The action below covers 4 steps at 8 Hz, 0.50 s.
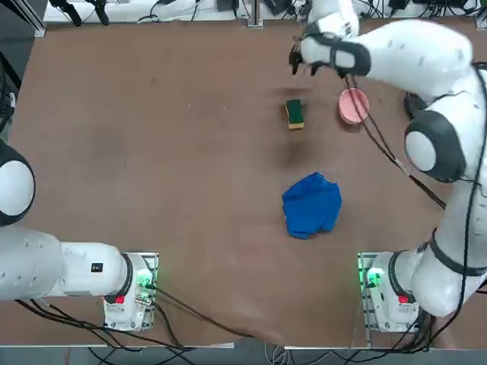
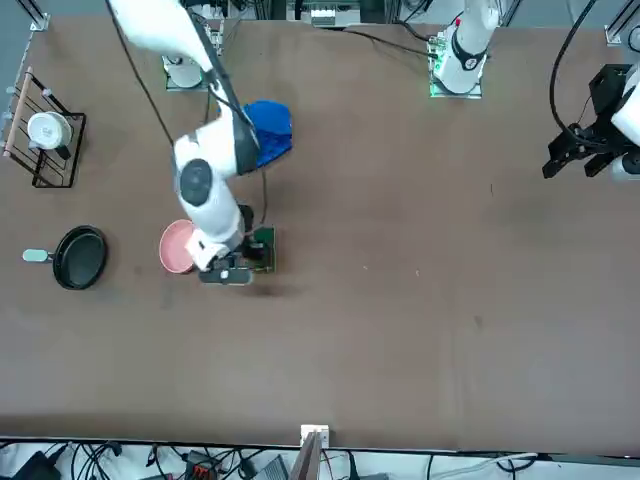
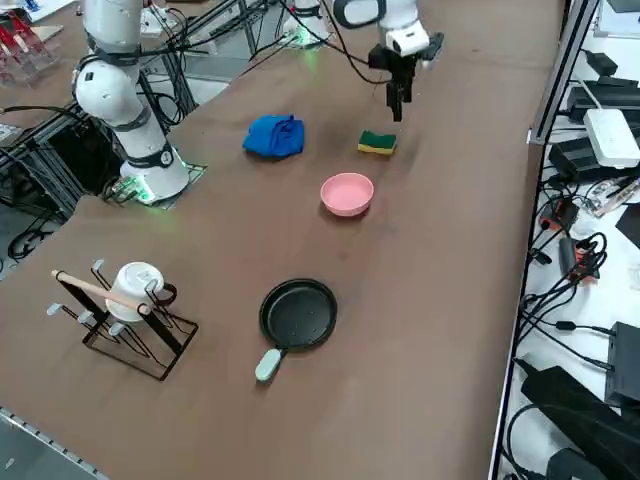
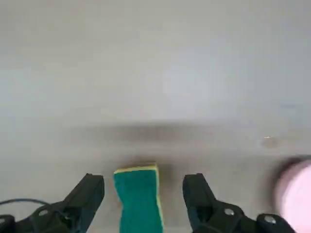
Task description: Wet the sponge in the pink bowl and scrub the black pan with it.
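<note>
The sponge (image 4: 140,200) lies green side up on the table (image 3: 420,330), beneath the right claw (image 4: 143,191), which hovers above it, spread wide and holding nothing. Near the sponge sits the pink bowl (image 3: 347,194). The black pan (image 3: 298,314) rests well apart from the sponge, beyond the bowl. The blue cloth (image 1: 312,205) lies bunched up.

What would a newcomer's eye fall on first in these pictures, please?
Probably the bright blue cloth, crumpled on the brown table in front of the right arm's base. Next, perhaps, the pink bowl, between the green-and-yellow sponge and the black pan. The right claw hangs open above the sponge.
</note>
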Tool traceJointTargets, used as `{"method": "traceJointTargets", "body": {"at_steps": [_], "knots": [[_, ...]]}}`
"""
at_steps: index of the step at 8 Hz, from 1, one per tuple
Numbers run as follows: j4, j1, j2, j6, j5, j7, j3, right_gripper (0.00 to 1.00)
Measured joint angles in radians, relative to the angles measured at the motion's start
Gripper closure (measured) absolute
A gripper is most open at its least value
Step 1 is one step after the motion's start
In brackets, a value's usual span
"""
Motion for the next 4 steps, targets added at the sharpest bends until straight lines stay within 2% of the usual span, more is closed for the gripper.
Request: {"method": "traceJointTargets", "body": {"at_steps": [2,4], "knots": [[0.000,-0.061,-0.081,-0.064,-0.016,-0.046,-0.006,0.00],[0.000,-0.101,-0.154,-0.151,-0.059,-0.158,-0.046,0.00]]}}
